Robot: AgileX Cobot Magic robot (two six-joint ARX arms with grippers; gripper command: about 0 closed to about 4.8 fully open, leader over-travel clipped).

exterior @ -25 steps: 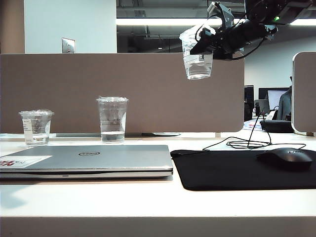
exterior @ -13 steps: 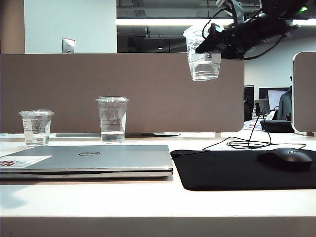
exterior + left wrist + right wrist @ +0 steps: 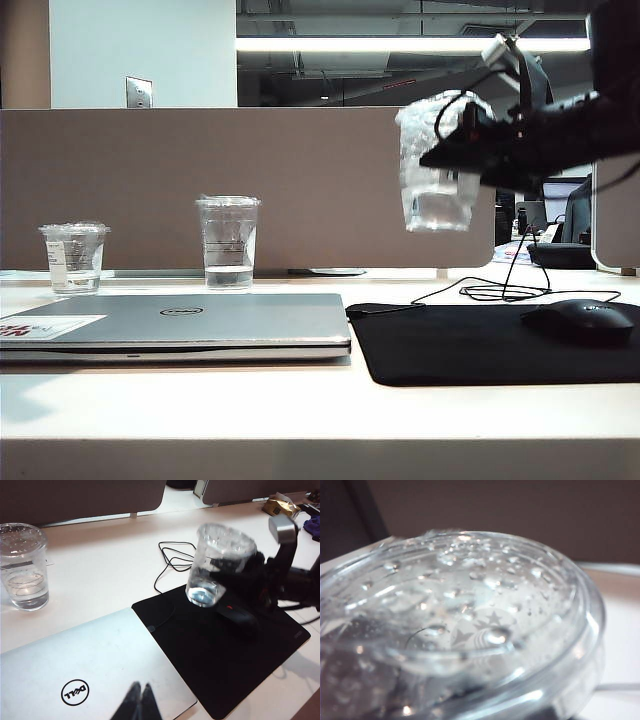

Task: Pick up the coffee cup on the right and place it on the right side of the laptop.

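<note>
Where a brown partition backs it, the pale desk (image 3: 200, 400) carries the closed laptop (image 3: 190, 322), a black mat (image 3: 480, 345) with a mouse (image 3: 580, 320), a looped cable (image 3: 500, 290) and two clear cups (image 3: 228, 243) behind the laptop. Right gripper (image 3: 455, 155) reaches in level from the right, its fingers clasping the coffee cup (image 3: 437, 165) in mid-air above the mat. Left gripper (image 3: 137, 705) hovers over the laptop lid, fingers together.
</note>
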